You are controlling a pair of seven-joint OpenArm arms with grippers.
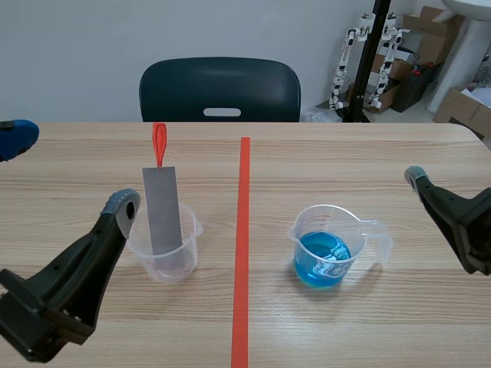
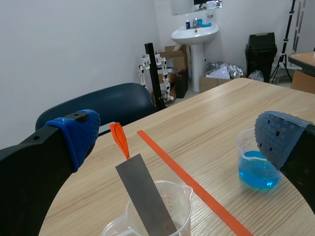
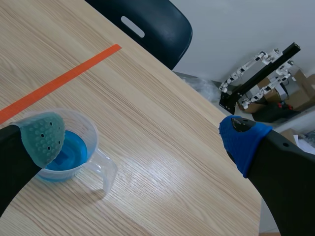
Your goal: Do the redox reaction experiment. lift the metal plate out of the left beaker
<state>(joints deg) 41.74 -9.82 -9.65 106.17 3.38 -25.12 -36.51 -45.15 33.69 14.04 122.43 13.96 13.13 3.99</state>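
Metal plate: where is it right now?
In the scene view the metal plate stands in the clear beaker left of the tape line, red tab on top; the open left gripper is beside it, not touching.

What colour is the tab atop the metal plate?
The tab is orange-red, seen best in the left wrist view.

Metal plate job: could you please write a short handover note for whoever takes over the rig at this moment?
Left jaws: open, holding nothing, close to the left beaker, not gripping the plate.
Right jaws: open, holding nothing, beside the right beaker with blue liquid.
Metal plate: stands leaning in the left beaker, red loop at its top.
Done: nothing lifted yet.
Left: shut the left jaws on the plate and lift it out.
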